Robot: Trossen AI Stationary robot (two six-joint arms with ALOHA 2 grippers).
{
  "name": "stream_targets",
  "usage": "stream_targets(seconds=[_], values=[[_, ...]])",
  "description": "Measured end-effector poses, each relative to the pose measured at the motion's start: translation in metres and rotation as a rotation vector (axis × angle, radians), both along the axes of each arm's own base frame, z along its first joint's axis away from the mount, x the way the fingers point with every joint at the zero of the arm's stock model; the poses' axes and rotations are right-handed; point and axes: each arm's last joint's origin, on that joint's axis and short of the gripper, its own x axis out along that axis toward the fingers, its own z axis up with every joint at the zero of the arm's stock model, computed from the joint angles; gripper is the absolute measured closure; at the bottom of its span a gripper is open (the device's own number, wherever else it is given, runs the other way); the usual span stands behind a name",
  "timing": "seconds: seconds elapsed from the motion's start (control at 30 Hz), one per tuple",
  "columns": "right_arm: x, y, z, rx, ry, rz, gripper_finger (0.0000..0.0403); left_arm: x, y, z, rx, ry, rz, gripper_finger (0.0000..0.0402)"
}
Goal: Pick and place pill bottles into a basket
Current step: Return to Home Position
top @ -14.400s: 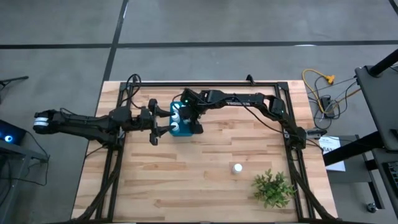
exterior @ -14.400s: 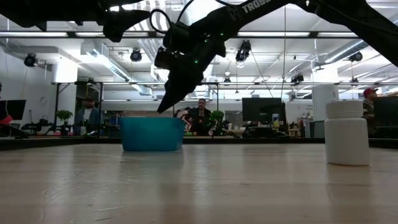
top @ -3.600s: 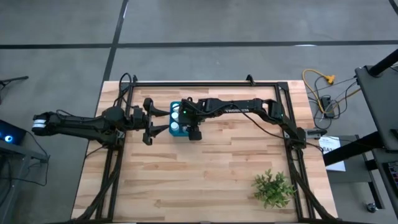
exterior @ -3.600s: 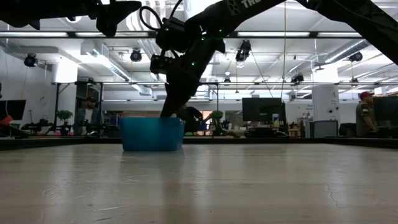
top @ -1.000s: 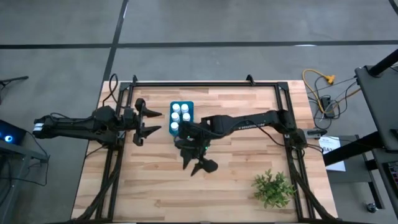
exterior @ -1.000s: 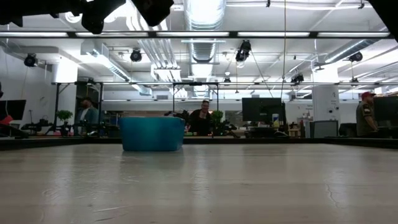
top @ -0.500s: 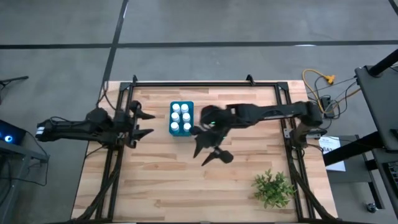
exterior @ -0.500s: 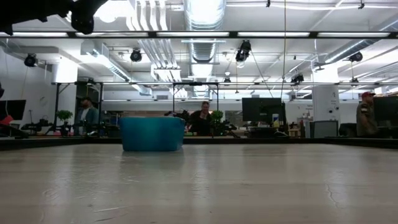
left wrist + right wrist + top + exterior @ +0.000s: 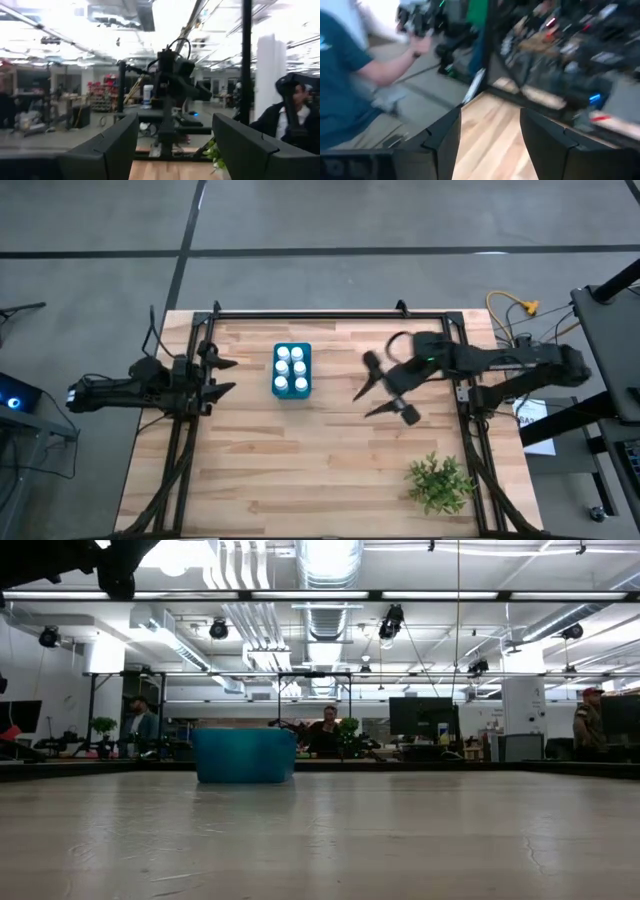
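Open tabletop (image 9: 300, 460) between basket (image 9: 292, 395) and plant (image 9: 440, 483)

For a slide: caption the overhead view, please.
Six pill bottles sit in the basket; left gripper and right gripper hang open either side.

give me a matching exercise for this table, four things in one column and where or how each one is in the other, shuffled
Things
1. small blue rectangular plastic basket
2. six small white cylindrical pill bottles
3. green leafy plant
4. right gripper

Place or state
a. near the table corner on the right arm's side
b. open and empty, above bare wood
c. between the left gripper and the right gripper
d. in two rows of three inside the basket

Pairs: 1-c, 2-d, 3-a, 4-b
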Motion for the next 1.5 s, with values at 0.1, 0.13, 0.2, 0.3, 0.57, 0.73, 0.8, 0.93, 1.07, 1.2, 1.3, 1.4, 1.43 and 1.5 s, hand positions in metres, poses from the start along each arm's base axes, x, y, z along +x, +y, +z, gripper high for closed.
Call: stream_targets(seconds=[0.1, 0.13, 0.2, 0.3, 0.57, 0.73, 0.8, 0.93, 1.07, 1.2, 1.3, 1.4, 1.43, 1.5], values=[[-0.025, -0.007, -0.006, 0.009, -0.097, -0.038, 0.0209, 0.001, 0.001, -0.001, -0.011, 0.005, 0.034, 0.0163], [-0.033, -0.009, -0.008, 0.016, -0.131, -0.048, 0.0209, 0.0, 0.001, -0.001, -0.013, 0.003, 0.042, 0.0163], [-0.046, -0.011, -0.012, 0.035, -0.202, -0.065, 0.0209, 0.001, 0.001, -0.001, -0.003, -0.004, 0.047, 0.0163], [-0.065, -0.015, -0.016, 0.046, -0.31, -0.09, 0.0209, 0.002, 0.001, -0.004, 0.024, -0.048, 0.056, 0.0163], [-0.099, -0.02, -0.027, 0.06, -0.404, -0.173, 0.0209, -0.001, 0.002, -0.012, 0.034, -0.117, 0.09, 0.0163], [-0.117, -0.018, -0.037, 0.052, -0.442, -0.189, 0.0209, -0.005, 0.002, -0.018, 0.053, -0.137, 0.107, 0.0163], [-0.123, -0.017, -0.04, 0.05, -0.472, -0.207, 0.0209, -0.007, 0.003, -0.019, 0.041, -0.153, 0.128, 0.0163], [-0.137, -0.017, -0.05, 0.054, -0.563, -0.259, 0.0209, -0.01, 0.003, -0.02, 0.029, -0.152, 0.144, 0.0163], [-0.151, -0.015, -0.062, 0.078, -0.651, -0.274, 0.0209, -0.012, 0.003, -0.019, 0.03, -0.167, 0.135, 0.0163], [-0.164, -0.013, -0.069, 0.097, -0.716, -0.28, 0.0209, -0.014, 0.003, -0.022, 0.035, -0.146, 0.135, 0.0163], [-0.173, -0.012, -0.077, 0.109, -0.748, -0.291, 0.0209, -0.016, 0.003, -0.021, 0.035, -0.153, 0.134, 0.0163], [-0.18, -0.012, -0.085, 0.112, -0.785, -0.328, 0.0209, -0.015, 0.003, -0.022, 0.035, -0.147, 0.132, 0.0163], [-0.182, -0.012, -0.088, 0.117, -0.797, -0.345, 0.0209, -0.015, 0.003, -0.022, 0.035, -0.146, 0.132, 0.0163], [-0.186, -0.012, -0.094, 0.123, -0.815, -0.369, 0.0209, -0.014, 0.003, -0.023, 0.036, -0.135, 0.131, 0.0163]])
